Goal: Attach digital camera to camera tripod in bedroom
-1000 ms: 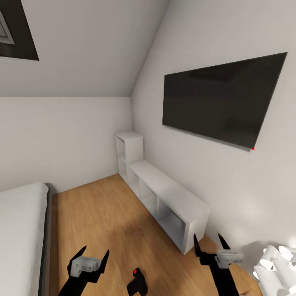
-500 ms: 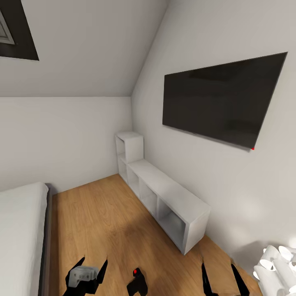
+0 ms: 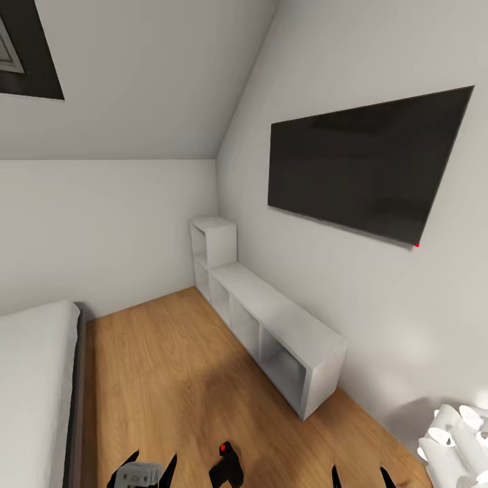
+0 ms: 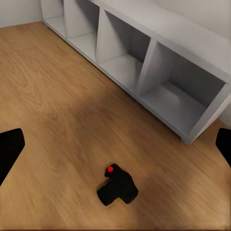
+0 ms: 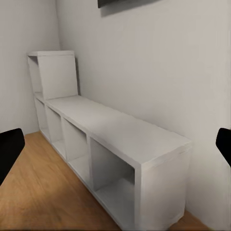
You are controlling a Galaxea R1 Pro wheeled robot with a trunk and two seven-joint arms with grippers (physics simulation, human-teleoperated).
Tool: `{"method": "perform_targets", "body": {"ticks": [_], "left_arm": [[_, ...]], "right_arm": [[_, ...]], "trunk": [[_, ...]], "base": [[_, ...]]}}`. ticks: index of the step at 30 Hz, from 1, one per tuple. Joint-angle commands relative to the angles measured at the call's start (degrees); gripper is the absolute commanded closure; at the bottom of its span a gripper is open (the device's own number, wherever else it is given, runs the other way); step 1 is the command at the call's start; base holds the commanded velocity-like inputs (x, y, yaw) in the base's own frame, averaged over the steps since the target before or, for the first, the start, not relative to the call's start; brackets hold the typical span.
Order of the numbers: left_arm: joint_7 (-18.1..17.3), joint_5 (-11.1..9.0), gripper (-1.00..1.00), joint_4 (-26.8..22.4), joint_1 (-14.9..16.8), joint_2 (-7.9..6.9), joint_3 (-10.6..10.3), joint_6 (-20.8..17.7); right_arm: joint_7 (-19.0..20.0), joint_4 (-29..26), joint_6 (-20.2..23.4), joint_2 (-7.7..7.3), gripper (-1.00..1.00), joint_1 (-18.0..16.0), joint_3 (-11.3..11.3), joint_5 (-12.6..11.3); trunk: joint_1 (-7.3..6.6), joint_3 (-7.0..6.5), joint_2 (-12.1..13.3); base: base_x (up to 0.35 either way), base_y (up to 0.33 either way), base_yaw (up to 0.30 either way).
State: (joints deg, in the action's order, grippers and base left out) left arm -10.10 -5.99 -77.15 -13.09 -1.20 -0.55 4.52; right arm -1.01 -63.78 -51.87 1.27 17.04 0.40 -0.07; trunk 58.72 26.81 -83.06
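Pincer check first: your left pincer sits at the bottom edge of the head view, left of centre, fingers spread wide and holding nothing. Your right pincer is at the bottom edge, right of centre, only its two black fingertips showing, apart and empty.

Both have dropped over the last second. A second ago the knuckles and wrists stood well up in the frame; now they have sunk almost out of it. The room has not shifted, so the arms moved, not the head. You look to be lowering toward the floor.

Digital camera lies on the wood floor at bottom centre, between the two pincers, nearer the left one, red button up. In the left wrist view the digital camera sits low in the frame between the fingers, not touched.

Further out: white cube shelving runs along the right wall, black TV above it, bed at lower left, skylight at upper left.

Judgement: pick-up has not begun; the left arm seems best placed.
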Motion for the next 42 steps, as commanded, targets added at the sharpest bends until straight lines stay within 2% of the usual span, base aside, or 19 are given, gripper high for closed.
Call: {"method": "perform_targets", "body": {"ticks": [1, 16, 17, 19, 21, 24, 25, 26, 27, 29, 30, 32, 33, 34, 35, 37, 38, 40, 42], "left_arm": [[-0.2, -0.6, -1.00, 0.1, 0.0, -0.04, -0.1, 0.0], [-0.2, -0.6, -1.00, 2.5, 0.0, 0.05, -0.1, 0.1], [0.1, -0.3, -1.00, 2.1, 0.1, 1.46, 0.2, -0.7], [0.1, -0.3, -1.00, 2.1, 0.1, 1.55, 0.3, -1.5], [0.2, -0.2, -1.00, 2.4, 0.3, 1.71, 0.4, -9.9], [0.2, -0.2, -1.00, 2.7, 1.1, 1.73, 0.4, -17.4], [0.2, -0.2, -1.00, 2.9, 2.6, 1.76, 0.4, -22.2], [0.3, -0.2, -1.00, 3.1, 3.7, 1.77, 0.4, -24.4], [0.9, -0.2, -1.00, 3.8, 6.5, 1.85, 0.4, -28.5], [1.9, -0.2, -1.00, 5.2, 9.4, 2.00, 0.3, -31.7], [3.3, -0.2, -1.00, 7.5, 12.5, 2.32, 0.3, -33.9], [5.0, -0.3, -1.00, 10.7, 16.0, 2.80, 0.3, -35.3], [7.6, -0.3, -1.00, 17.3, 22.0, 3.39, 0.3, -36.5], [8.5, -0.3, -1.00, 19.8, 24.0, 3.52, 0.3, -36.8], [10.1, -0.3, -1.00, 25.3, 27.9, 3.72, 0.3, -37.1], [11.3, -0.3, -1.00, 30.8, 31.7, 3.86, 0.3, -37.2], [12.1, -0.3, -1.00, 35.9, 35.2, 3.94, 0.3, -37.3], [12.8, -0.3, -1.00, 41.8, 39.9, 4.02, 0.3, -37.3], [13.2, -0.3, -1.00, 45.3, 43.3, 4.06, 0.3, -37.1]], "right_arm": [[-0.1, 0.0, -0.1, 0.01, -1.00, 0.0, 0.0, 0.0], [-0.1, 2.3, -0.1, -0.03, -1.00, 0.0, 0.0, 0.0], [-0.1, 2.6, -0.1, -0.04, -1.00, 0.0, 0.0, 0.0], [-0.1, 2.6, -0.1, -0.04, -1.00, 0.0, -0.1, 0.0], [-0.1, 3.3, 0.0, -0.04, -1.00, 0.0, -0.1, 0.0], [-0.1, 3.8, 0.0, -0.04, -1.00, 0.0, -0.1, 0.0], [-0.1, 3.9, 0.0, -0.04, -1.00, 0.0, -0.1, 0.0], [-0.1, 4.0, 0.0, -0.04, -1.00, 0.0, -0.1, 0.0], [-0.1, 4.1, 0.0, -0.04, -1.00, 0.0, -0.1, 0.0], [-0.1, 4.2, 0.0, -0.04, -1.00, 0.0, -0.1, 0.0], [-0.1, 4.2, 0.0, -0.04, -1.00, 0.0, -0.1, 0.0], [-0.1, 4.2, 0.0, -0.04, -1.00, 0.0, -0.1, 0.0], [-0.1, 4.3, 0.0, -0.04, -1.00, 0.0, -0.1, 0.0], [-0.1, 4.3, 0.0, -0.04, -1.00, 0.0, -0.1, 0.0], [-0.1, 4.3, 0.0, -0.04, -1.00, 0.0, -0.1, 0.0], [-0.1, 4.3, -0.1, -0.04, -1.00, 0.0, -0.1, 0.0], [-0.1, 4.3, -0.1, -0.04, -1.00, 0.0, -0.1, -0.1], [-0.1, 4.3, -0.1, -0.04, -1.00, 0.0, -0.1, -0.1], [-0.1, 4.3, -0.1, -0.04, -1.00, 0.0, -0.1, -0.1]], "trunk": [[0.00, 0.03, 0.0], [0.00, 0.03, 0.0], [0.00, 0.03, 0.0], [0.00, 0.03, 0.0], [0.00, 0.03, 0.0], [0.00, 0.03, 0.0], [0.00, 0.03, 0.0], [0.00, 0.03, 0.0], [0.00, 0.03, 0.0], [0.00, 0.03, 0.0], [0.00, 0.03, 0.0], [0.00, 0.03, 0.0], [0.00, 0.03, 0.0], [0.00, 0.03, 0.0], [0.00, 0.03, 0.0], [0.00, 0.03, 0.0], [0.00, 0.03, 0.0], [0.00, 0.03, 0.0], [0.00, 0.03, 0.0]], "base": [[0.000, 0.000, 0.000], [0.000, 0.000, 0.000], [0.000, 0.000, 0.000], [0.000, 0.000, 0.000], [0.000, 0.000, 0.000], [0.000, 0.000, 0.000], [0.000, 0.000, 0.000], [0.000, 0.000, 0.000], [0.000, 0.000, 0.000], [0.000, 0.000, 0.000], [0.000, 0.000, 0.000], [0.000, 0.000, 0.000], [0.000, 0.000, 0.000], [0.000, 0.000, 0.000], [0.000, 0.000, 0.000], [0.000, 0.000, 0.000], [0.000, 0.000, 0.000], [0.000, 0.000, 0.000], [0.000, 0.000, 0.000]]}}
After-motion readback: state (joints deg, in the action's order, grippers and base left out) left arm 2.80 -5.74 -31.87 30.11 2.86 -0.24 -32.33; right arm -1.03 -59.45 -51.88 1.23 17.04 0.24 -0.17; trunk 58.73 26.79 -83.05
